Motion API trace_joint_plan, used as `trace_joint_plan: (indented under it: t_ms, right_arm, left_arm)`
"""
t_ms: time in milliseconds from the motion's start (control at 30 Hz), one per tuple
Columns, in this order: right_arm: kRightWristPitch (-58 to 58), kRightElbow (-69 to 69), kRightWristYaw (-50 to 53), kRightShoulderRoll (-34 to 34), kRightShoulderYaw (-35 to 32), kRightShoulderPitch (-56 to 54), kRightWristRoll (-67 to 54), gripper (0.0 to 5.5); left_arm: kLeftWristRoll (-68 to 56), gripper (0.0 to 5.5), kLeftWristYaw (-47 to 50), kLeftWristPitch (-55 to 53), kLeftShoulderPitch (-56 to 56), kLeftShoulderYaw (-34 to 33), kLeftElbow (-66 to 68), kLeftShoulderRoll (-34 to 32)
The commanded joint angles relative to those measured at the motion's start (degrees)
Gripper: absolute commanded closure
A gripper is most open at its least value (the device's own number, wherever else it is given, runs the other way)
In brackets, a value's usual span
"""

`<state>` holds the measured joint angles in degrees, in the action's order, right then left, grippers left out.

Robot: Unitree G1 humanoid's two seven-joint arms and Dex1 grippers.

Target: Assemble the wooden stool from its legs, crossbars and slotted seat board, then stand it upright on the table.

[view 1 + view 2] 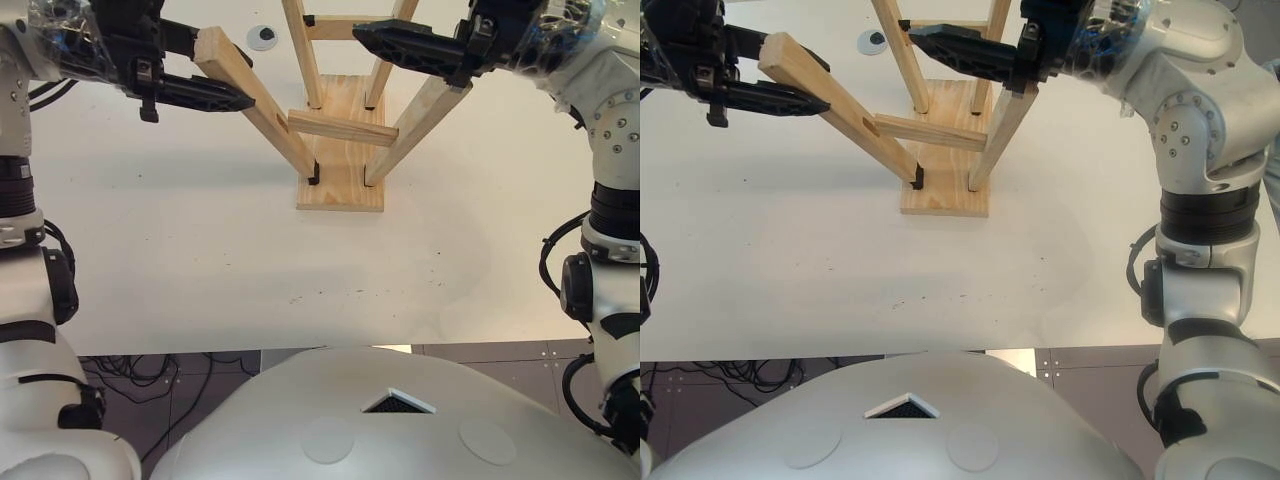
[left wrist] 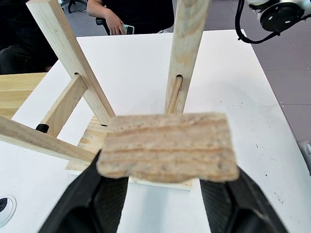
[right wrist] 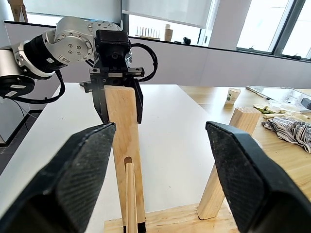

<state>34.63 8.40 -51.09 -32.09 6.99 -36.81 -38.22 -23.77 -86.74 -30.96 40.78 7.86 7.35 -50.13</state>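
Stool upside down at upper middle, seat board flat on tabletop; far legs cut off by top edge. Left pincer clamped on left leg, right pincer spread wide near right leg.

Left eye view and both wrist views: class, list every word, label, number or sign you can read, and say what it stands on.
No text can be read.
Leg close up in the left wrist view: bare grain, no print.
Seat board: bare wood.
Table and its round disc: no lettering.
Paper cup in the right wrist view: any print too small to read.
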Motion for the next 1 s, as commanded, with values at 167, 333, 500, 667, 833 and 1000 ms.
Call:
trace_joint_plan:
  t_ms: [167,333,500,667,833,1000]
  right_arm:
    - [5.3,-3.7,-0.7,0.5,6.9,8.8,3.4,2.08]
    - [5.3,-3.7,-0.7,0.7,7.1,8.8,3.4,2.08]
    - [5.4,-3.3,-0.7,0.8,7.5,9.2,3.3,2.08]
    - [5.7,-2.9,-1.4,0.3,8.0,9.5,3.2,2.08]
    - [6.3,-3.4,-1.9,-0.4,9.7,9.5,4.3,2.08]
    - [7.0,-3.0,-2.5,-1.1,11.8,10.5,5.1,2.08]
  left_arm:
    - [2.5,3.49,0.4,0.7,-1.0,1.6,-0.4,-0.8]
    - [1.5,3.49,3.7,-2.6,-1.8,2.8,-5.5,1.6]
    - [0.7,3.49,5.6,-4.8,-2.9,3.3,-7.8,2.7]
    - [1.3,3.49,6.2,-4.8,-3.8,3.3,-5.7,3.0]
    - [2.1,3.49,6.3,-4.0,-4.2,4.5,-4.8,3.6]
    - [3.7,3.49,6.2,-2.5,-3.8,6.5,-3.2,4.7]
